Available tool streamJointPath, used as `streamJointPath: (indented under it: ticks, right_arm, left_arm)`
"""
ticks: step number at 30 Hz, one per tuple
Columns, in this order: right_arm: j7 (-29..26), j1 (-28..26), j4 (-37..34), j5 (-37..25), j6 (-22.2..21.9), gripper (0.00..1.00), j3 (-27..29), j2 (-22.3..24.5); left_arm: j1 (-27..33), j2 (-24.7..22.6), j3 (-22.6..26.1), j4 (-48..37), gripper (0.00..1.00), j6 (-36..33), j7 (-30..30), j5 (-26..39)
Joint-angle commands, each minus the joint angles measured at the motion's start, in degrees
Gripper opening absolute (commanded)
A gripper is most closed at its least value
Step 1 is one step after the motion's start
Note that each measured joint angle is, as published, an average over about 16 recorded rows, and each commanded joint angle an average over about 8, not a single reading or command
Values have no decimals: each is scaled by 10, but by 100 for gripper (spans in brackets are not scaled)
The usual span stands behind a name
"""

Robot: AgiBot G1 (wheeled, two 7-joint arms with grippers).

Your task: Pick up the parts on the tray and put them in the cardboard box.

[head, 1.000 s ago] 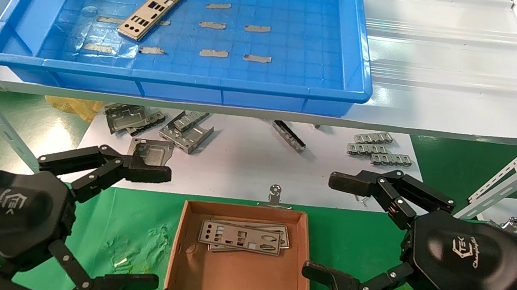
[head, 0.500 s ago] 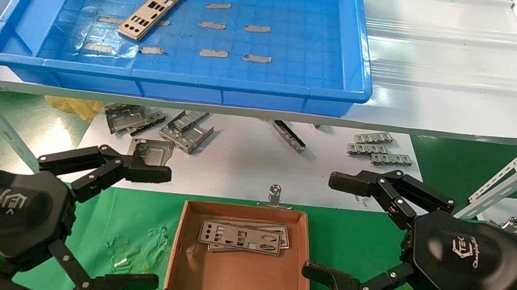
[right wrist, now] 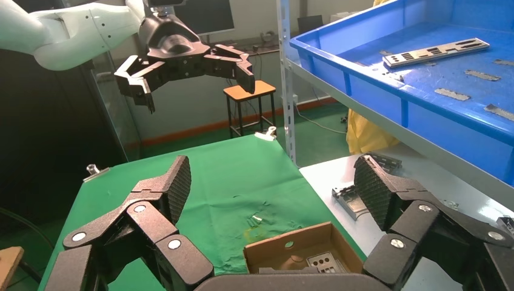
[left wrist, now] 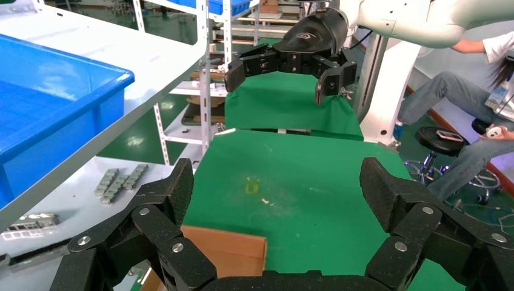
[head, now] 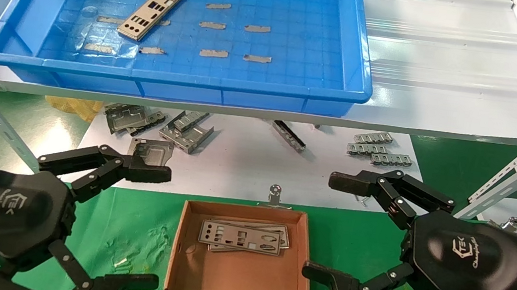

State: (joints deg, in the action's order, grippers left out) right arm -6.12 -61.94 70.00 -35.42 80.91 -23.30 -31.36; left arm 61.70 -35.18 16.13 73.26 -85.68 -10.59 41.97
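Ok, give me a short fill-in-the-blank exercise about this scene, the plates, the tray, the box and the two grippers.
1. The number of silver plates left in the blue tray is ____.
2. The other plates lie stacked inside the ____.
3. The left gripper and right gripper hover on either side of the cardboard box, both with fingers ____.
4. The cloth under the box is coloured ____.

Missing words: one; cardboard box; open; green
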Motion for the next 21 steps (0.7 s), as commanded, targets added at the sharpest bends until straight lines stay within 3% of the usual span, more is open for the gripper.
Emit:
streamJointPath:
  ticks: [1, 21]
  right_arm:
    - [0, 0, 0, 0, 0, 100, 0, 0]
    - [0, 0, 0, 0, 0, 100, 0, 0]
  left_arm:
    - [0, 0, 0, 0, 100, 0, 0, 0]
    - [0, 0, 0, 0, 100, 0, 0, 0]
